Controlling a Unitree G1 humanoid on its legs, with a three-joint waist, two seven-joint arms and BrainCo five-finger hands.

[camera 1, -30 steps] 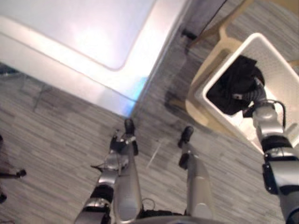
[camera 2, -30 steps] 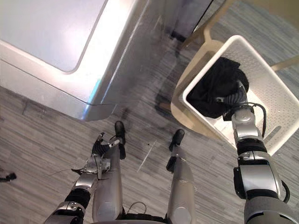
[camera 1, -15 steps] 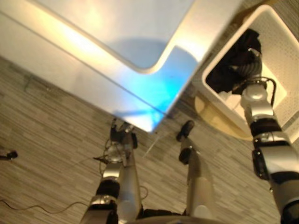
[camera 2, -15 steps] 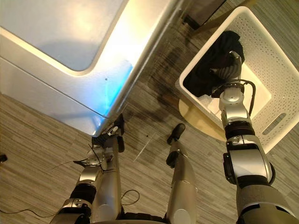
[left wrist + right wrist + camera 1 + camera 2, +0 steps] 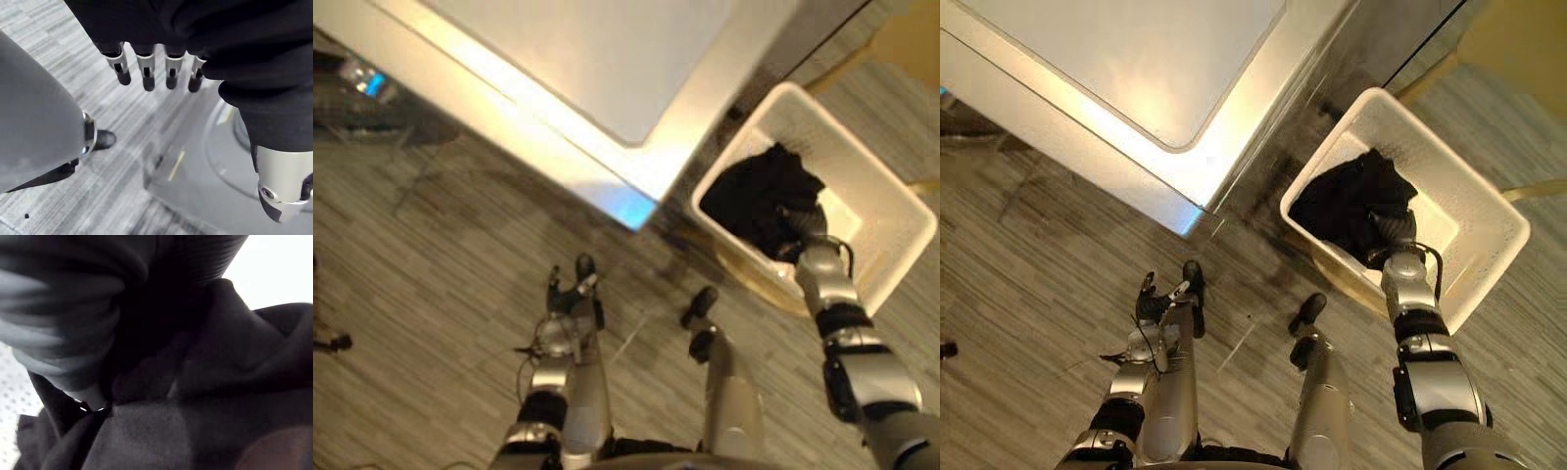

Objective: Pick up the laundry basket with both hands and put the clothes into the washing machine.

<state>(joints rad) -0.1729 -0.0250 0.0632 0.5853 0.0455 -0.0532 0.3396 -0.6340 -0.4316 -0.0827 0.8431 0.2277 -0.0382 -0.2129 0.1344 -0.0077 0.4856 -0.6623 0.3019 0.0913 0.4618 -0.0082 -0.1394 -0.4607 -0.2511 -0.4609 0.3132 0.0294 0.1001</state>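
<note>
Grey floor (image 5: pixel 1038 255) — basket's (image 5: pixel 1489 220) black clothes (image 5: pixel 1351 201) swallow right hand (image 5: pixel 803 227); left fingers (image 5: pixel 145 66) apart.

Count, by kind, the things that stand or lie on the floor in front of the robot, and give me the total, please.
Silver-white washing machine: 1
White perforated plastic laundry basket: 1
Heap of black clothes in the basket: 1
Pale wooden seat under the basket: 1
Total: 4

Hard glare along the washing machine (image 5: pixel 607 88) lid edge, bluish gleam at its corner. Dim across the grey floor (image 5: pixel 431 255). Washed-out white inside the laundry basket (image 5: pixel 1469 206); black clothes (image 5: pixel 1351 201) nearly featureless.
</note>
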